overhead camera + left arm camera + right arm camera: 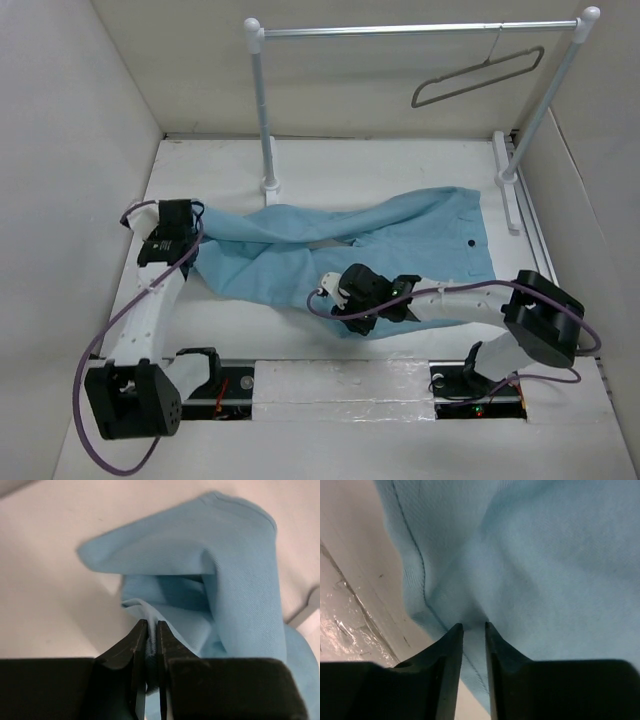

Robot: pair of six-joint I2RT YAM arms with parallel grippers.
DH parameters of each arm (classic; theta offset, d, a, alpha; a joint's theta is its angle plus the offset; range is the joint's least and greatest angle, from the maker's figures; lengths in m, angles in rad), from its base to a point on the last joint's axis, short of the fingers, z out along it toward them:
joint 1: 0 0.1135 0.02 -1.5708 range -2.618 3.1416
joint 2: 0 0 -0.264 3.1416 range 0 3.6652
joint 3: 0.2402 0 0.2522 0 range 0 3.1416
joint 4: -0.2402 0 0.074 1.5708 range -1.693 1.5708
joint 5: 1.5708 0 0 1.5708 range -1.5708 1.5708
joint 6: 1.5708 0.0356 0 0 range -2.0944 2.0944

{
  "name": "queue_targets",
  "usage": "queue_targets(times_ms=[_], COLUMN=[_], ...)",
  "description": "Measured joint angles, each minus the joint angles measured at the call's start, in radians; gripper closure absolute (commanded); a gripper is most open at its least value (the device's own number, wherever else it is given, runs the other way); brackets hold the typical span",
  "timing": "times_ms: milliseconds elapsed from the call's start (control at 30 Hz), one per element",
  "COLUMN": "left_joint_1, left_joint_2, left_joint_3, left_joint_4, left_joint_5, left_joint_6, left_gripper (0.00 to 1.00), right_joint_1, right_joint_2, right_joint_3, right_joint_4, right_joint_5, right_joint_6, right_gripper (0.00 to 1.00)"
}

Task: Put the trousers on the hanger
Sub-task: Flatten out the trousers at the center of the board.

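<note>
The light blue trousers (400, 235) lie spread across the table, waist at the right and legs running left. The grey wire hanger (478, 78) hangs from the rack's bar at the back right, far from both grippers. My left gripper (196, 216) is at the left end of the trousers and is shut on a leg's end, with the fabric pinched between its jaws (152, 624). My right gripper (346, 312) is at the near edge of the trousers. Its jaws stand close together on a puckered fold of the cloth (474, 626) beside a seam.
A rack with white posts (262, 100) and a silver bar (400, 31) stands at the back, its feet (508, 190) on the table. White walls close in left and right. A shiny taped strip (340, 385) runs along the near edge between the arm bases.
</note>
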State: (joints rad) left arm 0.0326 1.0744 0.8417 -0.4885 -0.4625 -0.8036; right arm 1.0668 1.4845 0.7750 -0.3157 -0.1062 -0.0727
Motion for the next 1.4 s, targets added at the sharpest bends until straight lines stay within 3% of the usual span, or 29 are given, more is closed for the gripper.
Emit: queue_targets(times_ms=[33,133,267,300,367,400,433,500,567,667,700,767,967,1067,1100,1133,1167,1233,1400], left_joint_1=[0.0,0.0,0.0,0.0,0.0,0.0,0.0,0.0,0.0,0.0,0.0,0.001,0.002,0.042,0.087,0.137,0.212,0.292,0.316], left_joint_2=[-0.032,-0.139,-0.29,-0.325,-0.383,-0.402,-0.42,-0.43,-0.43,-0.427,-0.421,-0.389,-0.109,-0.01,0.018,0.047,0.092,0.163,0.36], left_joint_3=[0.01,0.053,0.113,0.122,0.143,0.157,0.185,0.237,0.272,0.267,0.256,0.228,0.111,0.067,0.063,0.062,0.062,0.066,0.147], left_joint_4=[-0.039,-0.136,-0.289,-0.321,-0.371,-0.391,-0.428,-0.47,-0.486,-0.465,-0.448,-0.4,-0.209,-0.127,-0.092,-0.056,-0.003,0.047,0.108], left_joint_5=[-0.035,-0.127,-0.237,-0.257,-0.284,-0.299,-0.322,-0.36,-0.387,-0.369,-0.348,-0.292,-0.127,-0.038,0.002,0.037,0.085,0.154,0.224], left_joint_6=[-0.006,-0.032,-0.109,-0.124,-0.127,-0.131,-0.14,-0.141,-0.134,-0.093,-0.083,-0.075,-0.178,-0.222,-0.228,-0.228,-0.228,-0.19,-0.067], left_gripper=[1.0,1.0,0.98,0.7,0.45,0.26,0.18,0.08,0.08,0.1,0.09,0.11,0.09,0.1,0.11,0.1,0.1,0.06,0.01], right_joint_1=[0.0,0.002,0.008,0.009,0.013,0.015,0.017,0.021,0.021,0.011,0.004,-0.013,-0.026,-0.026,-0.026,-0.026,-0.026,-0.027,-0.088], right_joint_2=[0.001,-0.024,-0.153,-0.193,-0.259,-0.287,-0.309,-0.341,-0.358,-0.359,-0.358,-0.353,-0.321,-0.332,-0.34,-0.34,-0.359,-0.374,-0.375], right_joint_3=[-0.01,-0.046,-0.117,-0.135,-0.159,-0.166,-0.169,-0.167,-0.154,-0.113,-0.098,-0.067,-0.014,-0.014,-0.014,-0.014,-0.014,-0.015,-0.013], right_joint_4=[0.003,0.008,-0.022,-0.036,-0.065,-0.078,-0.094,-0.121,-0.159,-0.201,-0.206,-0.204,-0.19,-0.194,-0.194,-0.194,-0.196,-0.202,-0.206], right_joint_5=[-0.006,-0.035,-0.103,-0.129,-0.169,-0.187,-0.202,-0.212,-0.204,-0.197,-0.196,-0.197,-0.205,-0.203,-0.199,-0.199,-0.19,-0.161,-0.125], right_joint_6=[-0.002,-0.013,-0.024,-0.024,-0.018,-0.015,-0.01,-0.005,-0.011,-0.031,-0.038,-0.057,-0.092,-0.097,-0.097,-0.097,-0.099,-0.089,-0.081], right_gripper=[0.82,0.95,1.0,1.0,0.97,0.92,0.79,0.66,0.56,0.56,0.61,0.98,1.0,0.93,0.82,0.62,0.62,0.49,0.39])
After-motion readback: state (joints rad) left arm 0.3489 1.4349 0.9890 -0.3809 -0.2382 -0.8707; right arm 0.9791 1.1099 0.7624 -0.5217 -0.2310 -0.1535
